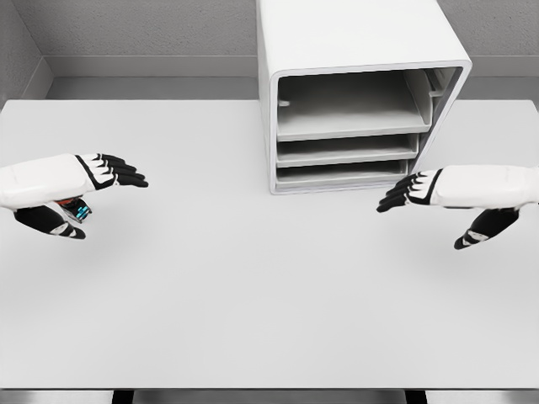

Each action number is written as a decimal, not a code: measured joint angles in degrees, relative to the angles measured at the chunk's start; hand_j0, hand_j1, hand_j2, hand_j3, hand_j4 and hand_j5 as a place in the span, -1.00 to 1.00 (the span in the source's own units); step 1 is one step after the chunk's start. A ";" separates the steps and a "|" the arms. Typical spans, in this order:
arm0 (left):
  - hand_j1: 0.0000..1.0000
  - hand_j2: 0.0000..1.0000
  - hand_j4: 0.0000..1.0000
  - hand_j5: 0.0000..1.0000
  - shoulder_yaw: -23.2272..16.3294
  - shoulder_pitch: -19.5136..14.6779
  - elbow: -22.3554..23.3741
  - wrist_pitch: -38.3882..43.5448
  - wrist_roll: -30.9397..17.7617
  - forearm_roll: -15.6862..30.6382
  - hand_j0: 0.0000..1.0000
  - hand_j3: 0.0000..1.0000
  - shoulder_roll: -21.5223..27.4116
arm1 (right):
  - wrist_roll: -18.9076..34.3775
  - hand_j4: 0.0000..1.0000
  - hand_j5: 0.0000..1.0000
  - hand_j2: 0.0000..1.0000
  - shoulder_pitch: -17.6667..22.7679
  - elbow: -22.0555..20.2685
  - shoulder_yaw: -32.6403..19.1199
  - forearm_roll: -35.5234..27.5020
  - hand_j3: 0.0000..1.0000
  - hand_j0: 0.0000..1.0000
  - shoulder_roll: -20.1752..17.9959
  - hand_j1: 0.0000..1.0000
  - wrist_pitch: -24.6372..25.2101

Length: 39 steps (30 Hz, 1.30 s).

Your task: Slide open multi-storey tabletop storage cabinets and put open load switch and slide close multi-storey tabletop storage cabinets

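Cabinet (362,93) stands at the desk's (253,295) far edge, top cut off. Our left hand (72,194) hides a small switch (76,208), fingers not clamped on it; right hand (446,198) fingers apart.

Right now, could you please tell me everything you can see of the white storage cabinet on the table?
The storage cabinet is a white, smooth, plastic-looking box with rounded corners, standing upright at the far side of the table, right of centre. Its open front faces the camera and shows three stacked shelf-like trays, the top bay tallest. Nothing is visible inside. The right robot hand hovers just before its lower right corner; contact cannot be told.
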 measured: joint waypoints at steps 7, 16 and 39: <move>1.00 1.00 1.00 1.00 -0.13 -2.72 6.40 0.04 0.01 -6.56 1.00 1.00 0.05 | 0.02 1.00 1.00 1.00 -1.23 0.20 -0.57 -2.42 1.00 1.00 1.67 1.00 -0.01; 1.00 1.00 1.00 1.00 -3.10 -7.82 12.54 0.04 0.01 -16.20 1.00 1.00 -2.34 | 0.34 1.00 1.00 1.00 -5.54 1.09 -1.84 -2.55 1.00 1.00 7.50 1.00 0.00; 1.00 1.00 1.00 1.00 -8.71 -10.46 19.93 0.02 0.00 -17.07 1.00 1.00 -5.21 | 0.43 1.00 1.00 1.00 -7.65 11.15 -0.46 -1.87 1.00 1.00 16.23 1.00 12.79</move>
